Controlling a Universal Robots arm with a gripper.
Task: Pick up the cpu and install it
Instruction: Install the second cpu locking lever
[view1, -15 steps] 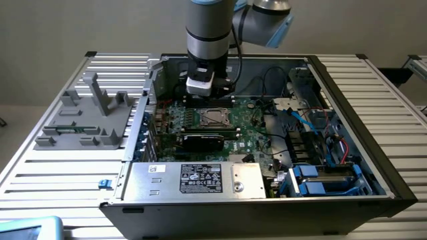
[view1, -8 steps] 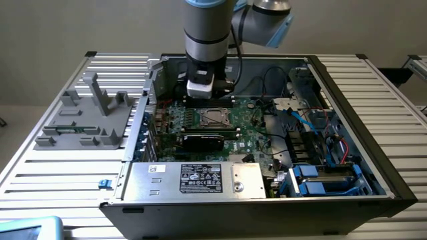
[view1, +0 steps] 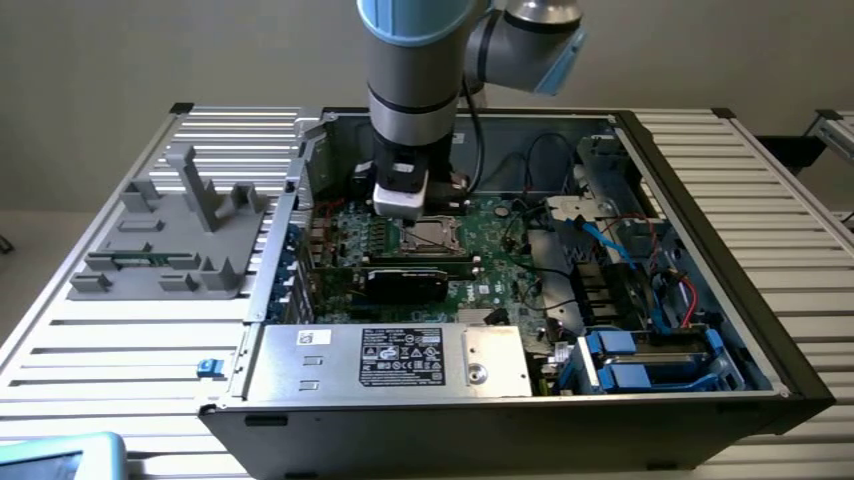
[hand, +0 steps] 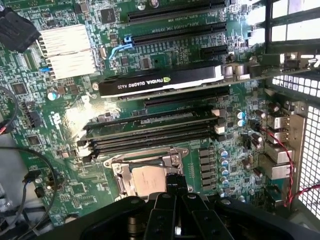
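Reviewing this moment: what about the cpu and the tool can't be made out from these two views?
- Wrist view: part of the cpu in its socket is covered by the tool; whether they touch is unclear.
- Exterior view: the tool is partly hidden behind the arm's wrist; the cpu is too small to judge seating.

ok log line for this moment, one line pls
gripper: shut, over socket | cpu: lying in socket, metal top showing | board: graphics card beside socket | case: open
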